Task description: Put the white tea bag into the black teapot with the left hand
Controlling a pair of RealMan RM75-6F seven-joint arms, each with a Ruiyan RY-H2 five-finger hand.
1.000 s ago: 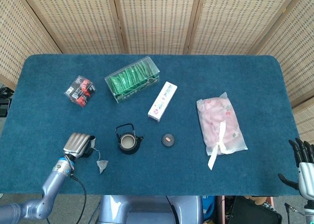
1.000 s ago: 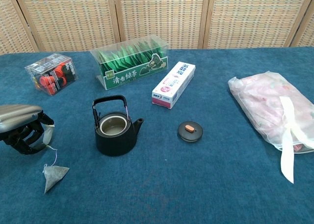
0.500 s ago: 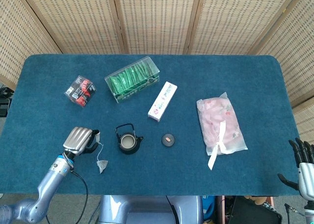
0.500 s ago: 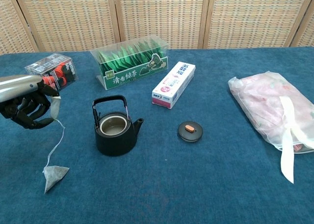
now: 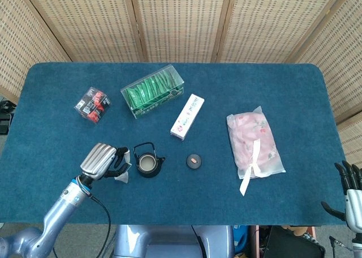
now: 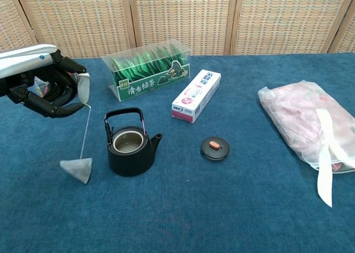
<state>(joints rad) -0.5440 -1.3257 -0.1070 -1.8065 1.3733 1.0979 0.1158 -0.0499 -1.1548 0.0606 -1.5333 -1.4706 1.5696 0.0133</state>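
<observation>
Your left hand (image 6: 47, 86) pinches the paper tag so the white tea bag (image 6: 77, 169) dangles beside the open black teapot (image 6: 131, 143).

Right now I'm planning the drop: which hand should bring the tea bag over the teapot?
Left hand: it holds the tea bag dangling beside the black teapot.

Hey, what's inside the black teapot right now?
The black teapot stands open, showing only a pale inner wall; its bottom is hidden. The white tea bag hangs outside, from the left hand.
</observation>
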